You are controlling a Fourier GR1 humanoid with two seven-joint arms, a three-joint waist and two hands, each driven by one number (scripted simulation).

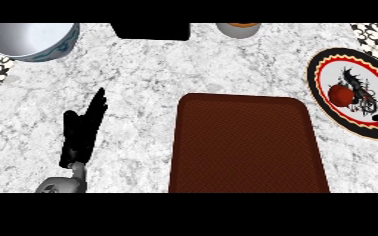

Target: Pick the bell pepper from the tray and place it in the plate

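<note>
Far left: a grey bowl [33,39] is sitting at the table's [148,80] edge. Near left: the left robot hand [83,130] is resting over the marble, fingers straight, holding nothing. Centre: the brown tray [247,145] is lying bare. Far centre: a black block [151,31] and a small cup [238,29] are showing. Right: the red bell pepper [341,94] is sitting on the patterned plate [325,70].
</note>
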